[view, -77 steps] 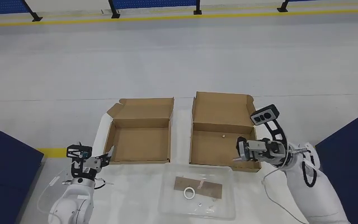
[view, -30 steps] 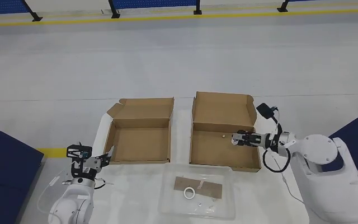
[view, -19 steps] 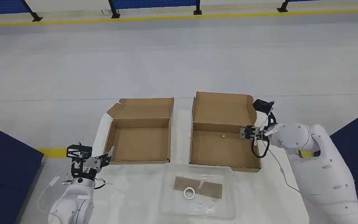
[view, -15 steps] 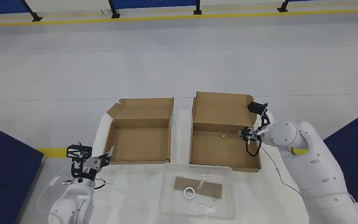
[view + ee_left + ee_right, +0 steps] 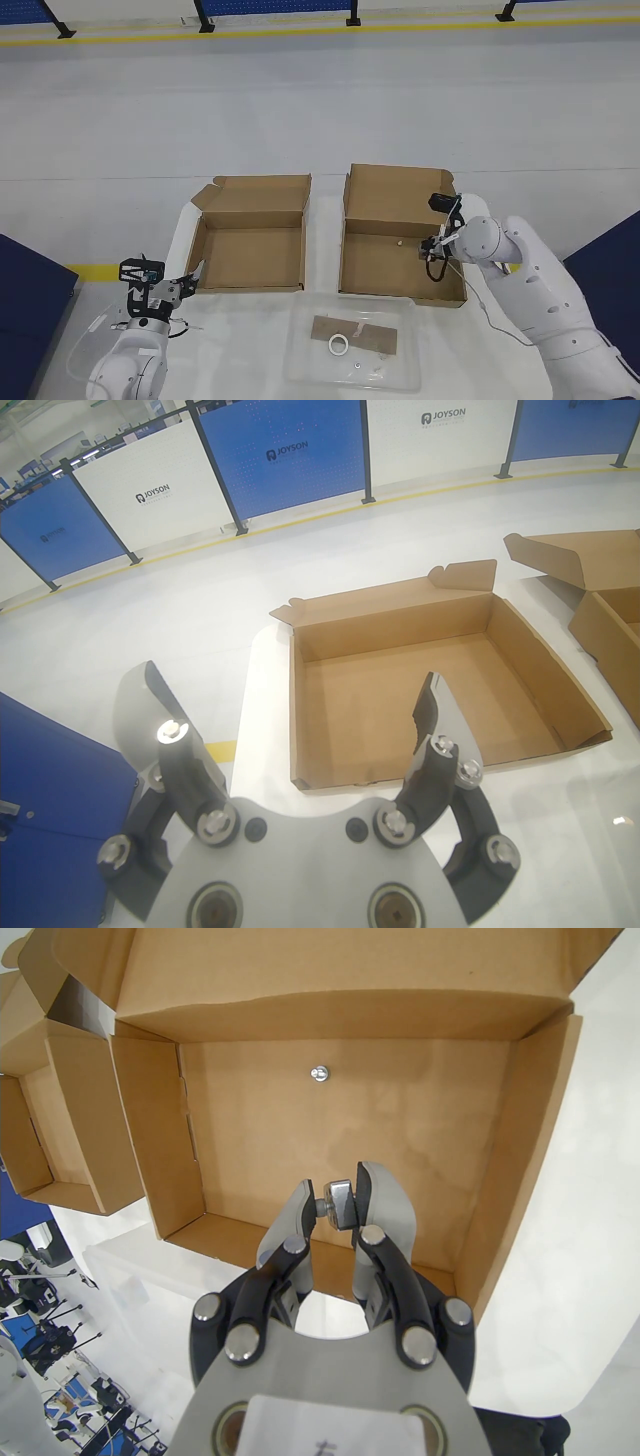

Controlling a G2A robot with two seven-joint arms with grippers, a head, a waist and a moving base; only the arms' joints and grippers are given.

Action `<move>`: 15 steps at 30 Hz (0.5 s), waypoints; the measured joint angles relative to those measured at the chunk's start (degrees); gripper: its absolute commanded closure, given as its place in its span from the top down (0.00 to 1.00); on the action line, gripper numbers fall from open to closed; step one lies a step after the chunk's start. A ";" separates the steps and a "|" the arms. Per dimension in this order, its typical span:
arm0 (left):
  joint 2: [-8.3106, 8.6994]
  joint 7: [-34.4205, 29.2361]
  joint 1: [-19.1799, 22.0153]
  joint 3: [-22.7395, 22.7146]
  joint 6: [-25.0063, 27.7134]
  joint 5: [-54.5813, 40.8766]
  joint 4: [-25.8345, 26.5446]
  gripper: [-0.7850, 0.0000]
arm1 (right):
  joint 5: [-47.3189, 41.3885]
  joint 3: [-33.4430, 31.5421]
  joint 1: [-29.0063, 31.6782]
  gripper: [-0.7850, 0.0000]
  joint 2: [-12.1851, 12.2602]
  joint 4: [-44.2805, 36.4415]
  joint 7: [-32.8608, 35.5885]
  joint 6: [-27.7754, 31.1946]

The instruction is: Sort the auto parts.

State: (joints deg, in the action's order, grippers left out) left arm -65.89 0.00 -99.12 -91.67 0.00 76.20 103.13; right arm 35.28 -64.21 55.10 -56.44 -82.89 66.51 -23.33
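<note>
White worktop [image 5: 240,330] carries two open cardboard boxes side by side, with a clear tray [image 5: 293,350] in front of the gap between them.

Left box [image 5: 425,690]: bare floor. Right box [image 5: 350,1128]: one small metal stud [image 5: 318,1073] lying on the floor, toward the lid side.

Tray holds a cardboard strip [image 5: 355,335] with a white ring [image 5: 339,346] on it, plus a few small bits too tiny to name.

Left pincer [image 5: 290,680] sits at the worktop's left edge, near the left box's front corner, jaws wide apart, holding nothing.

Right pincer [image 5: 332,1198] hangs over the right box's floor, clamped on a second stud [image 5: 342,1210], its flat head against one finger and its shank end against the other.

Risk, as I judge it: that end-to-end pinch is narrow, so the stud may twist or pop free. Let go from this height, it could bounce, roll or strike the loose stud.

The right wrist view gives the grip and how the stud lies. The top view gives the tray's contents and the spacing of boxes and arms.
</note>
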 measured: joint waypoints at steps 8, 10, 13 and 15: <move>0.00 0.00 0.00 0.00 0.00 0.00 0.00 1.00 | 6.31 4.00 -0.92 0.00 -0.73 2.77 -1.78 -2.18; 0.00 0.00 0.00 0.00 0.00 0.00 0.00 1.00 | 7.59 5.62 -2.18 0.00 -1.21 4.52 -1.40 -2.78; 0.00 0.00 0.00 0.00 0.00 0.00 0.00 1.00 | 8.55 7.73 -3.99 0.00 -1.95 7.44 -0.69 -3.09; 0.00 0.00 0.00 0.00 0.00 0.00 0.00 1.00 | 8.39 8.89 -5.23 0.00 -2.50 9.54 -0.25 -2.81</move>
State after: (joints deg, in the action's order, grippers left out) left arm -65.89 0.00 -99.12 -91.67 0.00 76.20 103.13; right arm 43.66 -55.32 49.87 -58.94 -73.35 66.26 -26.13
